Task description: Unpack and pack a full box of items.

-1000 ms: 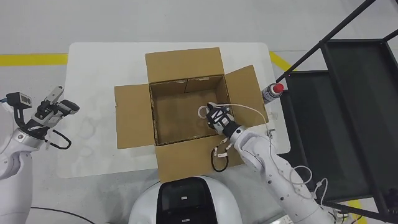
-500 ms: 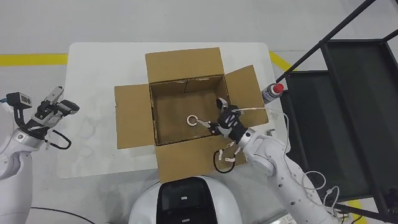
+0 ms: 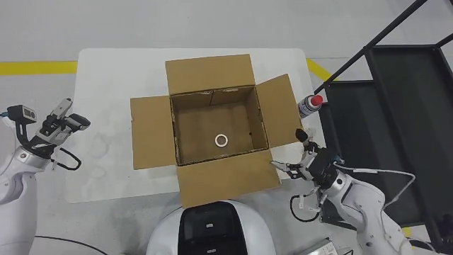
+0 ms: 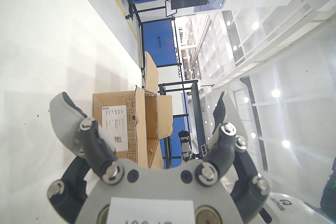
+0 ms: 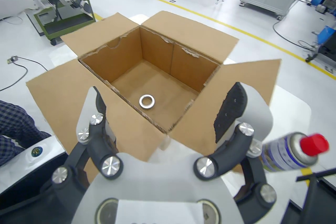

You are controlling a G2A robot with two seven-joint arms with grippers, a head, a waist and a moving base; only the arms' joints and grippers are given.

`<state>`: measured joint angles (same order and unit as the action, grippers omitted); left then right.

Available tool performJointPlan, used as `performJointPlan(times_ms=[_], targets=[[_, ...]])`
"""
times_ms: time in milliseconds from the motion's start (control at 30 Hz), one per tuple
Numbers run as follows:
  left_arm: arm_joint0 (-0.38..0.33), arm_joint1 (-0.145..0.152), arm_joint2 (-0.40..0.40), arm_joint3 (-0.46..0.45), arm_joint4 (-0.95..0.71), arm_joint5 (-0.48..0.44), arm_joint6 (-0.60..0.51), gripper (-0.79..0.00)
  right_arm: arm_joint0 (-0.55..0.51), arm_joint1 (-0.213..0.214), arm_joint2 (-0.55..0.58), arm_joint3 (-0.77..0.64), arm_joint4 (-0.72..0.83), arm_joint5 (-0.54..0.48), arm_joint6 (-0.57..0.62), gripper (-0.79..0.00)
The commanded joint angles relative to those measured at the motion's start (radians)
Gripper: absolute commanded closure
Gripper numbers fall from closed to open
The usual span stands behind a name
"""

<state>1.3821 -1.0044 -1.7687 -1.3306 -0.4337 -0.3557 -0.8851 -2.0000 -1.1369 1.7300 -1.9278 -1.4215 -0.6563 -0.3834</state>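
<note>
Ring [image 3: 221, 140], lying on the floor of the open box [image 3: 150, 133]; right gripper [image 3: 291, 151] spread, empty, beside the right flap; risk: reaching for the nearby spray can [image 3: 310, 104] may clip the flap or topple the can.

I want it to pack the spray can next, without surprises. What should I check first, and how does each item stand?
1. Cardboard box fully opened, nothing over the opening: ok.
2. Right gripper open and empty: ok.
3. Spray can upright on the table, beside the box, apart from that gripper: ok.
4. Free floor inside, beside the white ring: ok.
5. Left gripper open, off the table's left side: ok.
6. Can's cap firmly seated: cannot tell.
</note>
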Motion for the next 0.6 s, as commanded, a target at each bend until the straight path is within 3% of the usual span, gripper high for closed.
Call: performJointPlan(times_ms=[0,200,567], targets=[[0.0,0.0,0.0,0.0,0.0,0.0,0.0,-0.785,-0.035,0.002,0.03,0.023,-0.025,-0.002,-0.061,-0.785],[0.0,0.0,0.0,0.0,0.0,0.0,0.0,-0.785,-0.087,0.009,0.092,0.125,-0.099,0.03,-0.122,-0.785],[0.0,0.0,0.0,0.0,0.0,0.0,0.0,-0.785,0.061,-0.013,-0.006,0.363,-0.017,0.282,0.063,-0.785]])
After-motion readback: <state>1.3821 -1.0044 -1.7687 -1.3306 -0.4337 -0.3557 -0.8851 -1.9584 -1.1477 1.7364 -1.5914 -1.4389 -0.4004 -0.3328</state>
